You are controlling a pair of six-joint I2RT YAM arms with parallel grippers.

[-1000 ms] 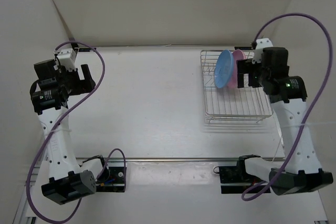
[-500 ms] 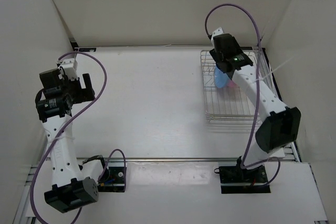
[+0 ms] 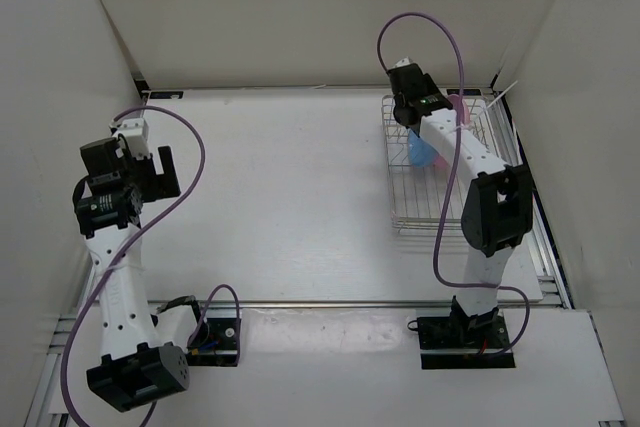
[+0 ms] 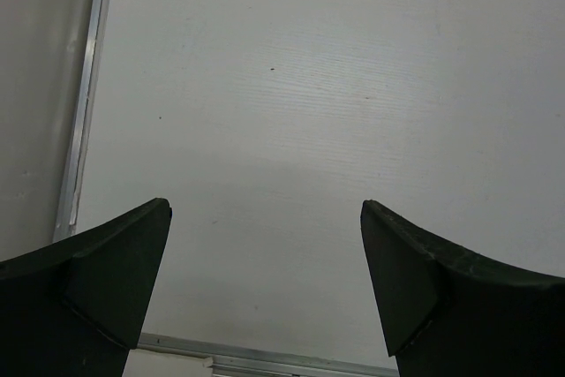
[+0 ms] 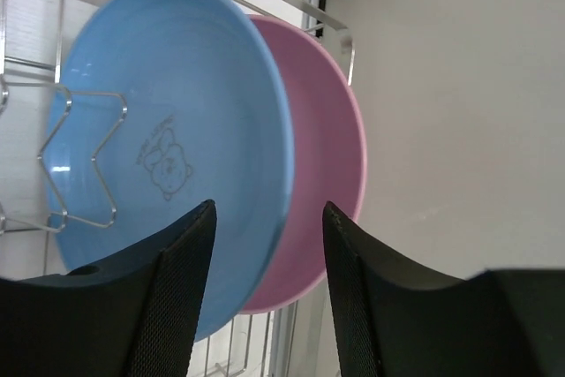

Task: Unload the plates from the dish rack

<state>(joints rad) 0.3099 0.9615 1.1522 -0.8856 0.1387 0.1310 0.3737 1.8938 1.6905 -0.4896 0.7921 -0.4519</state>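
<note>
The silver wire dish rack (image 3: 440,209) stands at the right of the table. A light blue plate (image 3: 421,153) and a pink plate (image 3: 455,107) stand on edge in its far end, the blue one leaning against the pink one. In the right wrist view the blue plate (image 5: 168,130) has a small bear print, and the pink plate (image 5: 331,147) is right behind it. My right gripper (image 5: 269,249) is open, and the lower rims of both plates lie between its fingers, with gaps showing. My left gripper (image 4: 265,218) hangs open over bare table at the far left (image 3: 152,169).
Rack wires, one of them star-shaped (image 5: 84,161), cross in front of the blue plate. The enclosure's right wall (image 5: 459,112) is close behind the pink plate. A metal strip (image 4: 84,103) edges the table on the left. Purple cables loop over both arms.
The right arm has swung from the rack's right side to over its far end, at the plates. Its jaws have narrowed. The left arm shifted slightly.
</note>
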